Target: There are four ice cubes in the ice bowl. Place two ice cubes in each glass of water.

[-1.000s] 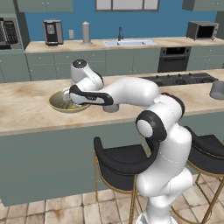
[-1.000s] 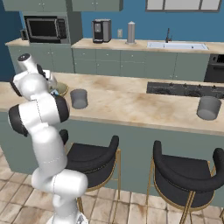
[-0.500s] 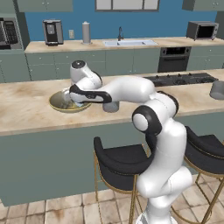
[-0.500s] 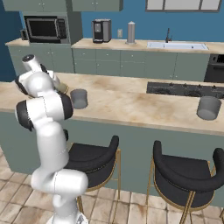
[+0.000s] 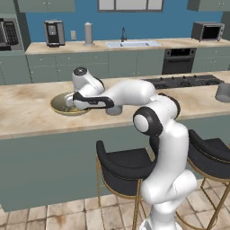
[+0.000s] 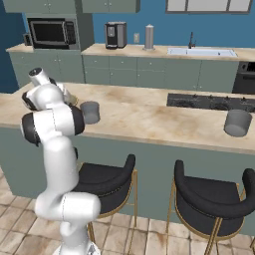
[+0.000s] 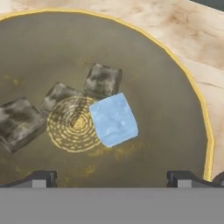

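Hovering low, I hold the gripper (image 7: 112, 177), jaws wide and empty, over the shallow olive-gold ice bowl (image 5: 60, 105) at left-centre of frame; pale blue ice cube (image 7: 113, 119) mid-bowl among three dull grey cubes (image 7: 103, 80). Beige stone counter (image 5: 27, 110), teal kitchen.

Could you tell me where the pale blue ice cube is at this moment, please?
In the hand view the pale blue ice cube lies inside the ice bowl, beside its centre rings, touching darker cubes, above the open gripper.
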You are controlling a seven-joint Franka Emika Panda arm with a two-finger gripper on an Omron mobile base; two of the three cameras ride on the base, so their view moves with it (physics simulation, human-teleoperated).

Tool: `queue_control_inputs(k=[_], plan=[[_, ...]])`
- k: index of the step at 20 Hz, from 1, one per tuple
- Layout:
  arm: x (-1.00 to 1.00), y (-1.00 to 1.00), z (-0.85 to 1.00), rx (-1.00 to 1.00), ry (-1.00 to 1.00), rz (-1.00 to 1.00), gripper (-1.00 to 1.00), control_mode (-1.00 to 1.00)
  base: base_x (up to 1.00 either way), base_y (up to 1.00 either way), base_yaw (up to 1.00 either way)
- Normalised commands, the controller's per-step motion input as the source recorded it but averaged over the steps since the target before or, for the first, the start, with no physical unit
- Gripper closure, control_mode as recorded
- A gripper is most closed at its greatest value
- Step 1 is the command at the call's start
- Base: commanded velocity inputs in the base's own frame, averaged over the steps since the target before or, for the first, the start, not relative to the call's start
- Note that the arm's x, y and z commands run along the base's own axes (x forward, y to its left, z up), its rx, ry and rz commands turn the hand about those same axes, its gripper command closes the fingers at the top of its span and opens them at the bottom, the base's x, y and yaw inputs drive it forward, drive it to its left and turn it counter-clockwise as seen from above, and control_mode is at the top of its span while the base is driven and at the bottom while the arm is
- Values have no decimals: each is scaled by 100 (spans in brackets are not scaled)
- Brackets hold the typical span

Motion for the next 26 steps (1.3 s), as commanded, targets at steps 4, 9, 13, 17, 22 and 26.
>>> queue_control_inputs(k=[4,9,13,17,22,26], plan=[[35,0,-14,0,-6,0,-100,-100,0,0,0],[34,6,-8,0,-1,0,-100,-100,0,0,0],[19,15,-2,-1,1,0,-100,-100,0,0,0],[1,6,-9,-5,6,0,-100,-100,0,0,0],[0,0,-28,-7,6,0,-100,-100,0,0,0],[3,0,-29,-6,0,0,-100,-100,0,0,0]])
